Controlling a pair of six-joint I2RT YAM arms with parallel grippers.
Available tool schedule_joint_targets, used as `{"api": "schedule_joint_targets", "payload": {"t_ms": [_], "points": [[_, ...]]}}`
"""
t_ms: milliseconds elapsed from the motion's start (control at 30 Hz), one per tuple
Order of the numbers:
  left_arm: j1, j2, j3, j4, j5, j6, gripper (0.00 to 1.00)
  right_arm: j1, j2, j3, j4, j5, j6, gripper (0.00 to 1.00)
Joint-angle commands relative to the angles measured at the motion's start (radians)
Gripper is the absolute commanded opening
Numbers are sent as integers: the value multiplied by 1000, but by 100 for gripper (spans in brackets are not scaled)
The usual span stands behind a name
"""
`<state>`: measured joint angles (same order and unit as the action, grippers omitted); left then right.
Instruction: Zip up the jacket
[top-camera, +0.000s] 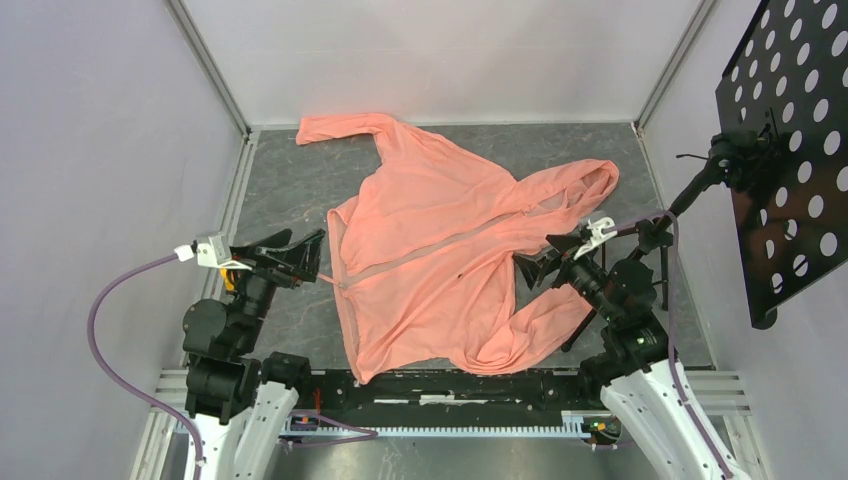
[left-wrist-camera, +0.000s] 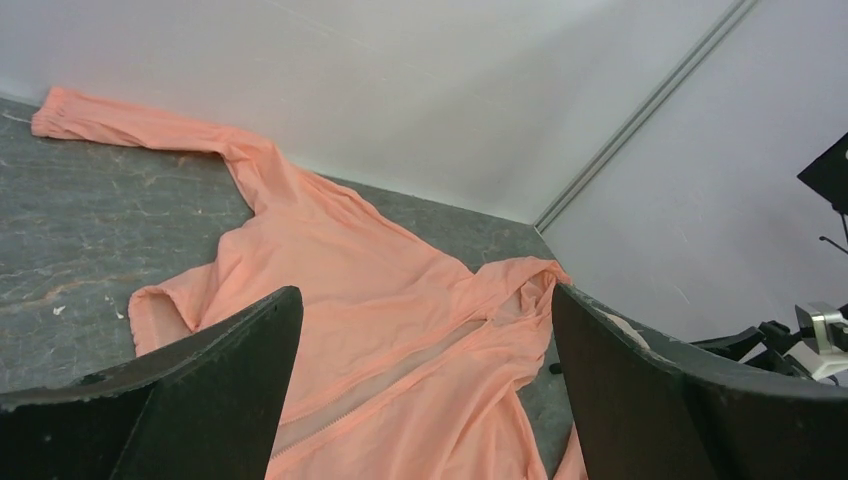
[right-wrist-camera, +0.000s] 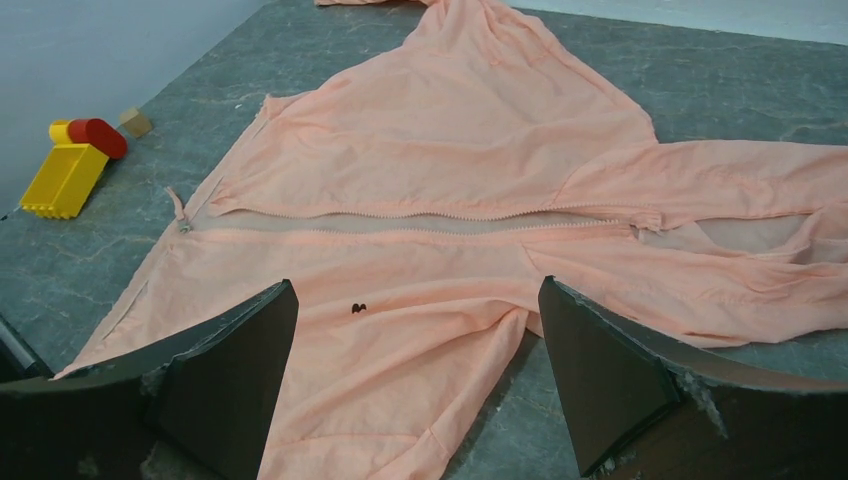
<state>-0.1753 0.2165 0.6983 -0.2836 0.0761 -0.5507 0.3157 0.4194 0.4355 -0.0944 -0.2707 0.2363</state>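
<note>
Top external view shows the jacket (top-camera: 440, 250) spread front-up on the grey table (top-camera: 290, 190), hood toward the right and one sleeve reaching the far wall. Its zipper (right-wrist-camera: 400, 222) lies undone, with a narrow gap between the tooth rows. The left gripper (top-camera: 316, 257) hovers beside the hem and the right gripper (top-camera: 530, 260) near the hood. Both jaws are wide apart and empty.

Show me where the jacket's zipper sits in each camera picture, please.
Top external: the zipper runs diagonally across the jacket.
Left wrist: zipper low centre, slanting up right.
Right wrist: zipper level across the middle.
Shared landmark: the hood at the zipper's end.
</note>
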Motion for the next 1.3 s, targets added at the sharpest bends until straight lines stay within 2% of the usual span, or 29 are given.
{"api": "schedule_joint_targets", "payload": {"t_ms": [0,100,233,533,700,767,800,967,1067,1200,1267], "points": [[-6,12,29,-16,-24,15,100,-3,58,31,86,-86,16,97],[-6,9,24,-32,-13,-1,100,-2,119,43,121,-155,6,97],[-6,23,21,-62,10,-6,100,65,201,57,137,-122,8,97],[-6,176,59,-154,77,-43,100,510,364,23,299,213,74,97],[-6,232,-3,-143,145,-100,100,663,500,-30,482,326,148,99],[-4,251,-29,-140,145,-130,100,700,558,-33,535,359,160,99],[-4,260,-36,-140,148,-141,100,718,588,-24,544,394,165,95],[-4,376,-44,-171,131,-179,99,783,736,54,518,531,144,89],[-5,426,-37,-152,185,-155,96,798,728,45,503,622,118,90],[-5,479,-51,-140,131,-171,98,800,738,60,468,648,81,91],[-5,564,-33,-140,138,-187,98,807,760,73,476,643,78,91]]}}
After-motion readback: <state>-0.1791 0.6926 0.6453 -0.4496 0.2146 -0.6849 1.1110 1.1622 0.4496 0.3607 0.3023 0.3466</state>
